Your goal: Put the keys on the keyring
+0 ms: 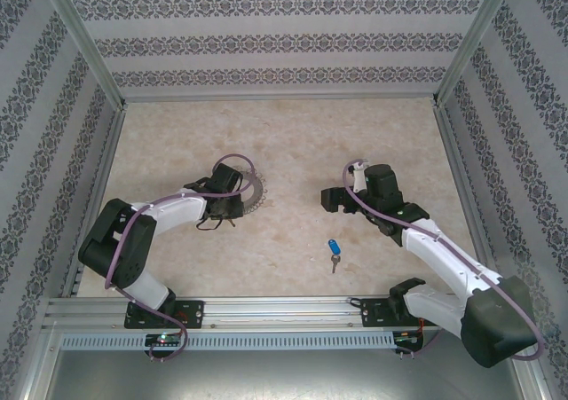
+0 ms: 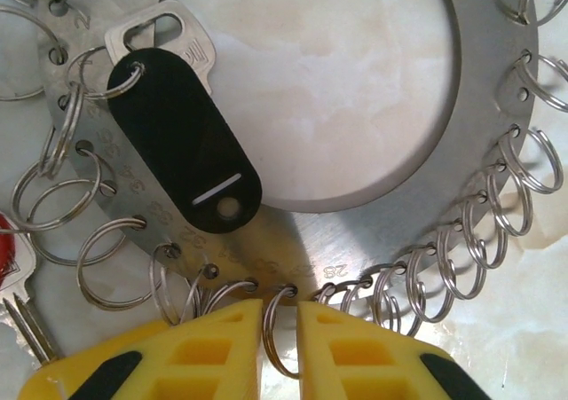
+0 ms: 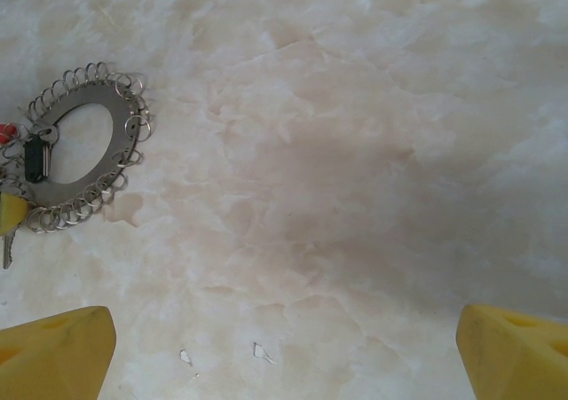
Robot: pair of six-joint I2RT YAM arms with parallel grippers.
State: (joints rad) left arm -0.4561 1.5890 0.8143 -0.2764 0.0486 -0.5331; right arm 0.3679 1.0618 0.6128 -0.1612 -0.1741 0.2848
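Find the keyring [image 2: 497, 107] lying flat on the table [image 1: 293, 134] under the left arm, rim fringed all round with wire loops. Note a silver key [image 2: 182, 27] hooked on at the upper left of the left wrist view, with a black tag [image 2: 182, 152] across it, and a red-capped key [image 2: 7, 249] at the left edge, hooked on or not impossible to tell. Look next at the left gripper [image 2: 280, 351]: pressed almost together at the near rim, closing on one wire loop [image 2: 280, 329] between the yellow fingers [image 2: 204, 356]. Probably the steadying step, so grip only that loop, avoid catching the neighbours just beside it, and lift gently enough to leave the plate flat. Further out, spot the blue-capped key [image 1: 334, 249] loose on the table between the arms, well apart from the ring. Fetch it with the right gripper [image 3: 284, 333], spread wide and hovering over bare surface to the ring's right; take it by the blade, leaving the head free to thread. Around all this: pale marbled tabletop, patterned walls [image 1: 284, 41], an aluminium rail [image 1: 266, 309] along the near edge.
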